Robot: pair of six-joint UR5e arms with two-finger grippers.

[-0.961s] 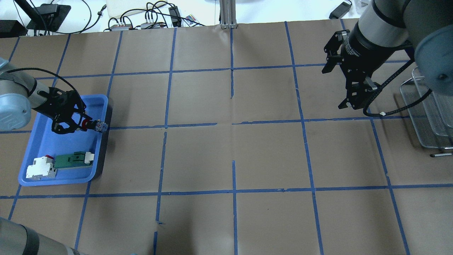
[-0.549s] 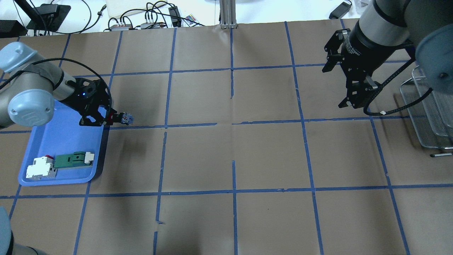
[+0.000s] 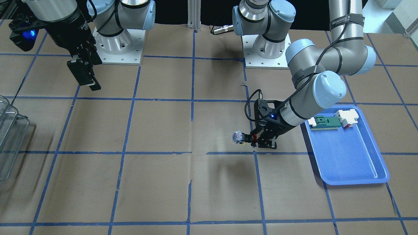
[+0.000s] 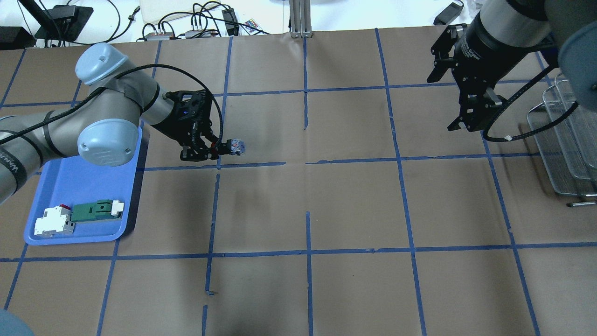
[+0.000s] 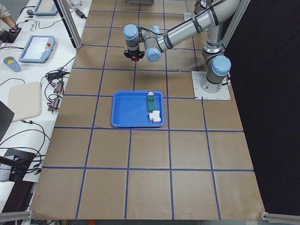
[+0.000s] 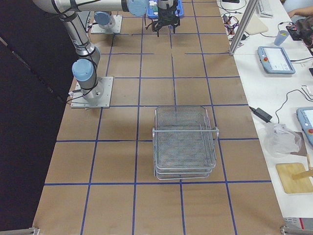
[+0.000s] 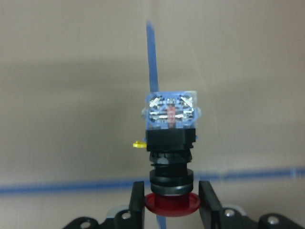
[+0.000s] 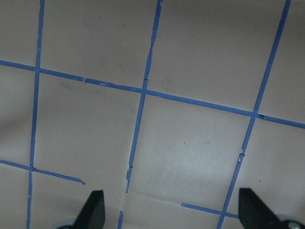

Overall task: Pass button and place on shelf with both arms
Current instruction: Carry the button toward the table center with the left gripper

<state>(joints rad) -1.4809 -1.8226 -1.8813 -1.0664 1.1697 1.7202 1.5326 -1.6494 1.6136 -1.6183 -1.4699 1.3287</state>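
The button (image 4: 234,146) has a red head, a black barrel and a clear bluish rear block. My left gripper (image 4: 215,150) is shut on its red head and holds it level above the table, right of the blue tray. The rear block points toward the table's middle. The button also shows in the front view (image 3: 239,137) and the left wrist view (image 7: 170,143), between the fingers (image 7: 206,198). My right gripper (image 4: 444,101) is open and empty, hovering at the far right near the wire-mesh shelf (image 4: 559,154). The right wrist view shows bare table between its fingertips (image 8: 251,210).
The blue tray (image 4: 79,186) at the left holds a green-and-white flat part (image 4: 95,210) and a white-and-red block (image 4: 53,221). The shelf stands at the table's right end (image 6: 185,142). Cables and boxes lie beyond the far table edge.
My left gripper has carried the button rightward, out over the tray's rim and across the table toward the middle. My right gripper has shifted slightly away, still open.
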